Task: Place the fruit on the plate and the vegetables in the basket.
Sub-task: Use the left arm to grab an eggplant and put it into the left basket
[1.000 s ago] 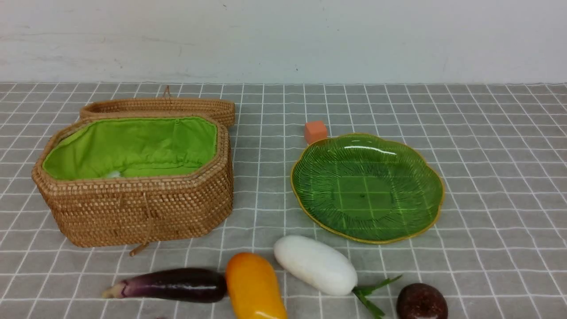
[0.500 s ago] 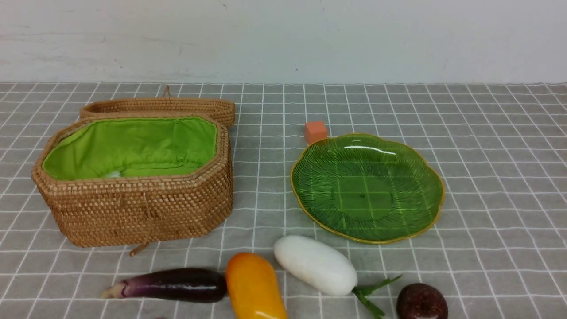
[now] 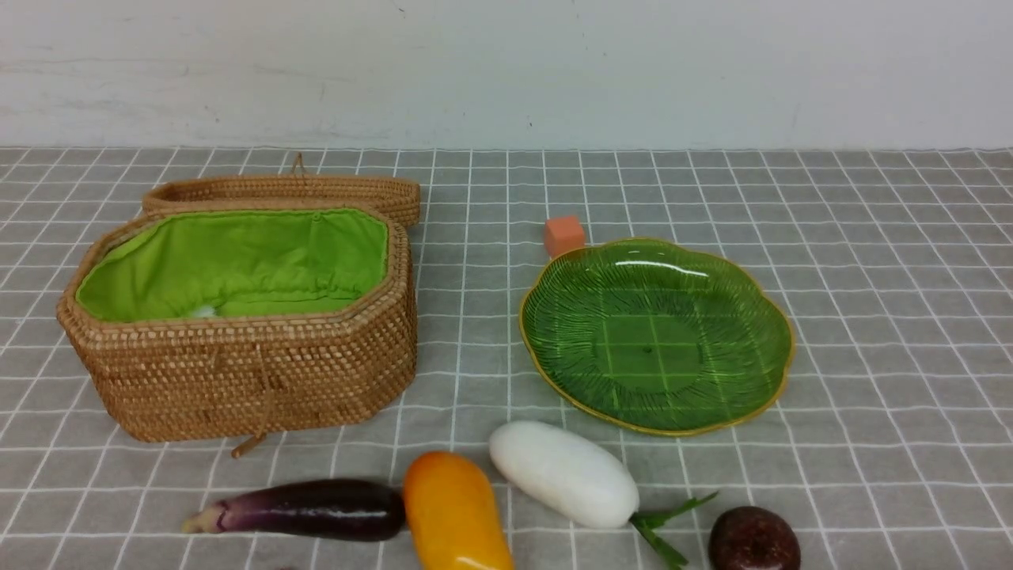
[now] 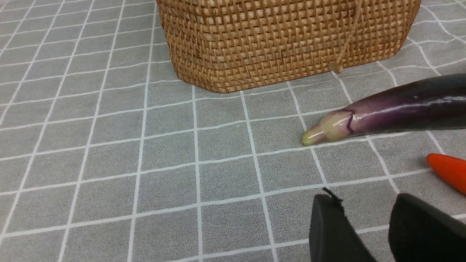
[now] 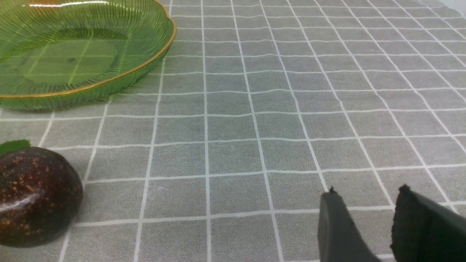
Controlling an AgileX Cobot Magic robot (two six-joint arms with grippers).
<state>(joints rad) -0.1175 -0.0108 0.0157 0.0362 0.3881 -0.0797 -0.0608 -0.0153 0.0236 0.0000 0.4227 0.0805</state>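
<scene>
At left the green-lined basket stands open, glossy eggplant, mango, white radish and maroon ball lie along the near edge, the ribbed green plate sits right of centre with bare cloth beyond, and the left gripper and right gripper hang with jaws parted, gripping nothing.

The open wicker basket stands at left with its lid behind it, the green ribbed plate at right, and nearer lie the purple eggplant, mango, white radish, maroon ball and a carrot tip.
</scene>
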